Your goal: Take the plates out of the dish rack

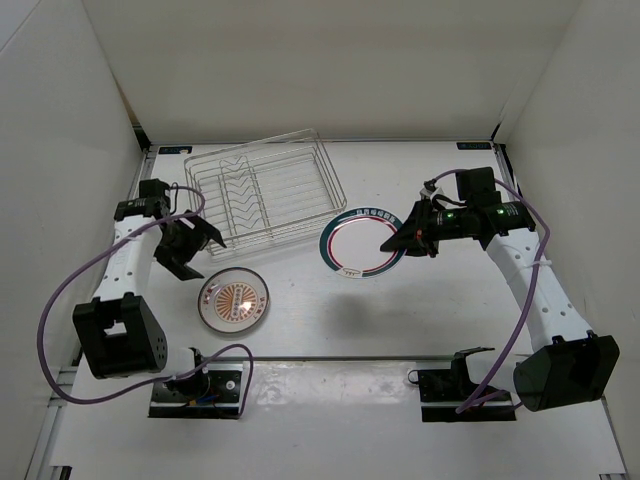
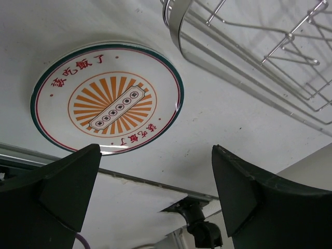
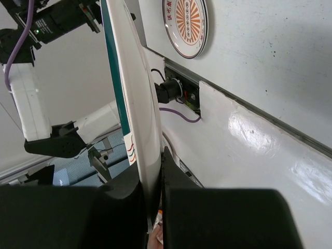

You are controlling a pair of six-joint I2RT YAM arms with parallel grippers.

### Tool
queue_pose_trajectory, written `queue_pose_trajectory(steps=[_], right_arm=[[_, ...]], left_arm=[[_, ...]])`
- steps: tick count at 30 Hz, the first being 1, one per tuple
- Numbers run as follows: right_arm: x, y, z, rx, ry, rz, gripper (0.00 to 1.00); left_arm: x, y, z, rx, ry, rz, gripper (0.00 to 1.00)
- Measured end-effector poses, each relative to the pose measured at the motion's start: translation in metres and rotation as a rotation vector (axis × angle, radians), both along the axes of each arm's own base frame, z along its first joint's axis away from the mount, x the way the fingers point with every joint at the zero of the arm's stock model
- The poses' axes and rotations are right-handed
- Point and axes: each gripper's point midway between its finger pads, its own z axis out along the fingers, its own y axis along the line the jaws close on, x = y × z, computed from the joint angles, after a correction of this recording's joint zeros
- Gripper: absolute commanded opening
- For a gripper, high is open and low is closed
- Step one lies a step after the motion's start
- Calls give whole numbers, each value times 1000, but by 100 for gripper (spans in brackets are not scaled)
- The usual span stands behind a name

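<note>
The silver wire dish rack (image 1: 265,190) stands at the back left and shows no plates in it; its corner shows in the left wrist view (image 2: 249,52). One orange sunburst plate (image 1: 233,299) lies flat on the table in front of the rack, also in the left wrist view (image 2: 106,98) and the right wrist view (image 3: 185,26). My left gripper (image 1: 185,250) (image 2: 155,197) is open and empty, just left of that plate. My right gripper (image 1: 400,240) (image 3: 153,192) is shut on the rim of the teal-rimmed plate (image 1: 362,243) (image 3: 132,93), held right of the rack. A second sunburst plate is not in view.
White walls close in the table on the left, back and right. A raised strip (image 1: 330,360) runs across the near edge, with both arm bases (image 1: 200,385) along it. Purple cables loop beside each arm.
</note>
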Motion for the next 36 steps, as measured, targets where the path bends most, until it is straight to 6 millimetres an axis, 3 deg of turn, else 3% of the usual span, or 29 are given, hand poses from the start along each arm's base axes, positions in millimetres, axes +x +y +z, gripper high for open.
queue_pose_trajectory(steps=[9, 15, 20, 21, 23, 30, 36], right_arm=[[-2, 1, 2, 10, -6, 13, 0], [-2, 1, 2, 13, -6, 15, 0], [-2, 1, 2, 13, -5, 15, 0], [-2, 1, 2, 13, -5, 14, 0], [-2, 1, 2, 12, -6, 15, 0], [-2, 1, 2, 13, -7, 16, 0], [-2, 1, 1, 13, -7, 16, 0]], left_arm=[[37, 17, -6, -49, 27, 146, 99], [46, 30, -10, -98, 57, 265, 97], [50, 31, -20, -175, 71, 347, 79], [50, 31, -22, -184, 80, 350, 65], [53, 33, -25, -198, 89, 352, 51], [64, 44, -27, -233, 109, 361, 50], [70, 67, -15, -238, 68, 416, 32]])
